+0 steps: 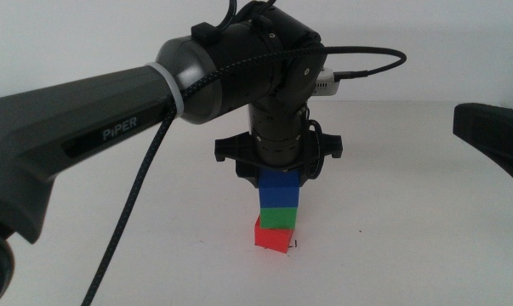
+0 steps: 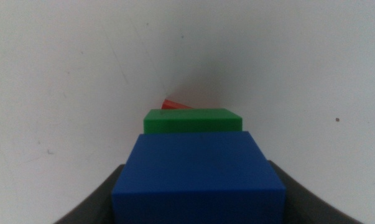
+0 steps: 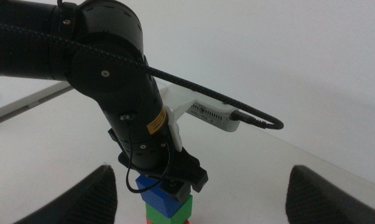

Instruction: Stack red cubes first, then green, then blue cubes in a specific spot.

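Topping a three-cube tower, the small solid dark-blue cube (image 1: 279, 189) sits on the matte green cube (image 1: 278, 217), which rests on the bright-red cube (image 1: 271, 236).
The left gripper (image 1: 279, 170) descends from 12 o'clock, jaws closed on the blue cube's sides. Tiny black pen marks (image 1: 293, 245) show at the red cube's 4 o'clock corner. The right gripper (image 1: 494, 136) waits at 3 o'clock, jaws spread wide, holding nothing.

Three cubes stacked on the counter (image 1: 392, 255): red cube (image 1: 271, 235) at bottom, green cube (image 1: 279, 218) on it, blue cube (image 1: 280, 189) on top. Left gripper (image 1: 278, 174) directly above, jaws astride the blue cube. Right gripper (image 3: 203, 211) well off to the right.
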You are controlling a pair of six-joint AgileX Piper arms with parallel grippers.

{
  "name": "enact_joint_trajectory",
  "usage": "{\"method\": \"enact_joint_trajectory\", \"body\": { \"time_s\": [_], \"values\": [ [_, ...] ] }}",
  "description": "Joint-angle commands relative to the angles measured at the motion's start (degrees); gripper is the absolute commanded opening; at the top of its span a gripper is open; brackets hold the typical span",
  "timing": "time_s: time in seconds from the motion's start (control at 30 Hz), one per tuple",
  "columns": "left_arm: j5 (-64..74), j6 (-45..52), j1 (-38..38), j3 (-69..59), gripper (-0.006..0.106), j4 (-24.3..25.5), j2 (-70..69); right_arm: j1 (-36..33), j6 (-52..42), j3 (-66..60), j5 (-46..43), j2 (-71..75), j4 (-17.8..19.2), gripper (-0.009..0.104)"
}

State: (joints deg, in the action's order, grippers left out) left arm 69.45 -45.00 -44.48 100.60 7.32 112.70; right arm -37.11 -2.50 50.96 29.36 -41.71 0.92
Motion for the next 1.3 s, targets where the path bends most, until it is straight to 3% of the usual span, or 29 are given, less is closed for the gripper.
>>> {"method": "enact_joint_trajectory", "body": {
  "time_s": [0.0, 0.17, 0.2, 0.7, 1.0, 1.17, 1.27],
  "values": [
    [-0.4, -0.5, -0.1, 0.1, -0.002, 0.7, 0.4, 0.5, -0.1, -0.3, -0.7, 0.3, 0.2, 0.084],
    [-0.1, -0.3, -0.1, 0.1, 0.0, 0.7, 1.0, 0.5, -0.1, -0.3, -0.7, 0.3, 0.2, 0.084],
    [-0.1, 0.0, -0.1, 0.1, 0.01, 1.1, 1.0, 0.5, -0.1, -0.3, -0.7, 0.3, 0.2, 0.084],
    [-1.1, 4.1, -0.1, 0.1, 0.094, 3.2, 0.5, 0.5, -0.1, -0.3, -0.7, 0.3, 0.2, 0.084],
    [0.5, 10.4, -0.1, 0.1, 0.094, 3.8, -12.8, 0.5, -0.1, -0.3, -0.7, 0.3, 0.2, 0.084],
    [0.5, 25.4, 0.5, -1.2, 0.094, 9.0, -23.7, 0.5, -0.1, -0.3, -0.7, 0.3, 0.2, 0.084],
    [0.5, 30.4, 3.6, -3.6, 0.094, 9.7, -31.5, 0.5, -0.1, -0.3, -0.7, 0.3, 0.2, 0.084]
  ]
}}
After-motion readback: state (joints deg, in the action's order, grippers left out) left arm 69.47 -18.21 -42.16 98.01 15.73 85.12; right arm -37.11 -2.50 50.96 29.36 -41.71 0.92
